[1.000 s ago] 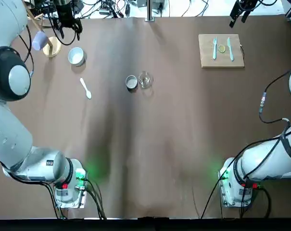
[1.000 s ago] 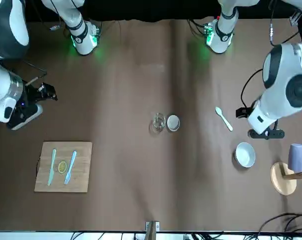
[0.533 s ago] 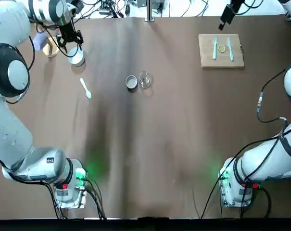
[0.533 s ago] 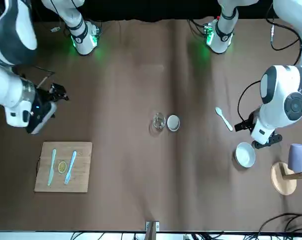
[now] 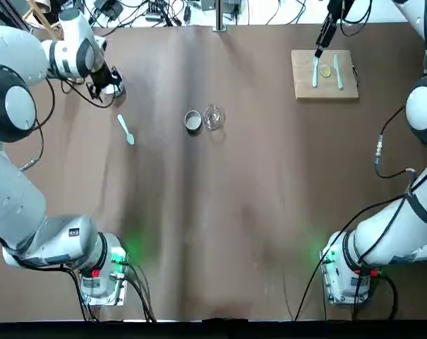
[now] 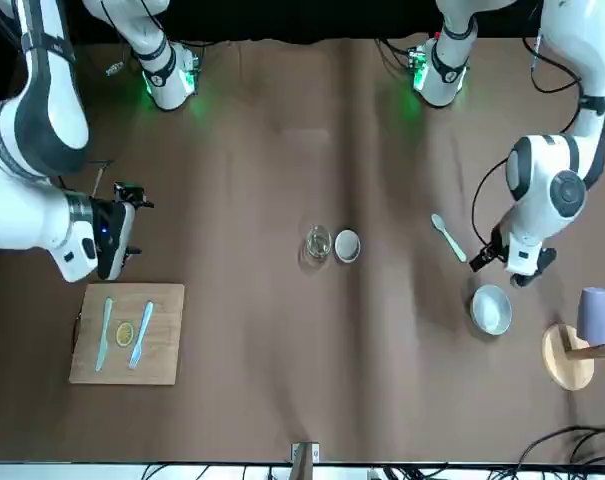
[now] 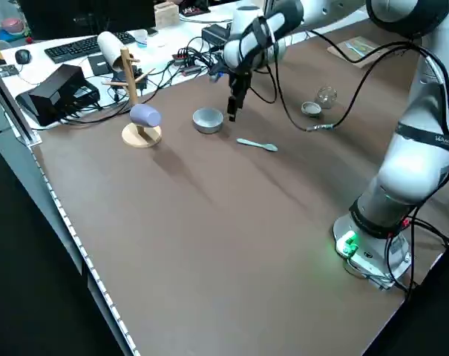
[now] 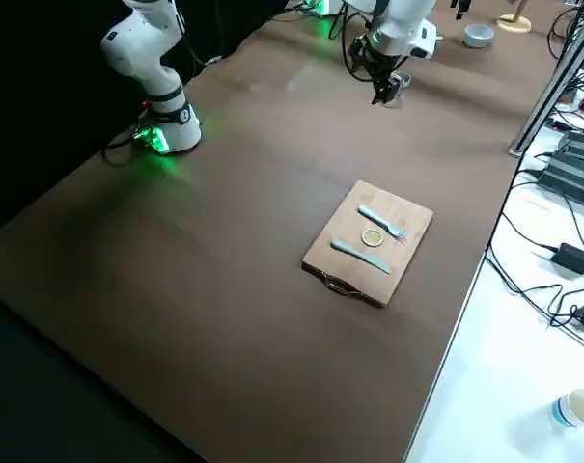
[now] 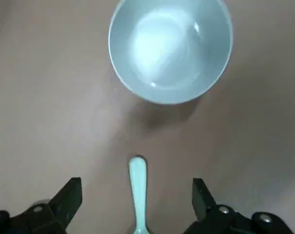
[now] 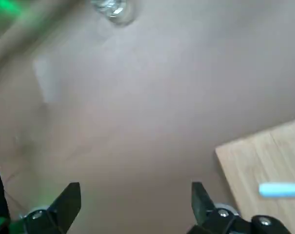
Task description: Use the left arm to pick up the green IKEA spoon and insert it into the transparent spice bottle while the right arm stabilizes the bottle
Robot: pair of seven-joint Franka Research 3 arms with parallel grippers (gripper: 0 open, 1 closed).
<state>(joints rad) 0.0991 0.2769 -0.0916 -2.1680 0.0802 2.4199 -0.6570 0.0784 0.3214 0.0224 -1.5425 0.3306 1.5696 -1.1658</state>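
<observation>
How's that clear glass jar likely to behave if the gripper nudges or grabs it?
The jar looks squat and sits on its base, so a gentle nudge would probably slide it rather than tip it. Its round, shiny wall could be slippery between hard fingers. Being see-through and apparently glass, it may chip if squeezed or knocked.

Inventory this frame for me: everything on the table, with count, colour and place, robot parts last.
Spoon: one, pale green, left of the jars
Glass jar: one, clear, beside the cap
Cap: one, grey rim, pale centre, beside the jar
Bowl: one, whitish, near the spoon
Board: one, wooden, right side
Knife, fork, lemon slice: one each, turquoise, turquoise, yellowish, on board
Stand with cup: one each, wooden, lavender, far left
Left gripper: black, open, above spoon
Right gripper: black, open, near board
</observation>
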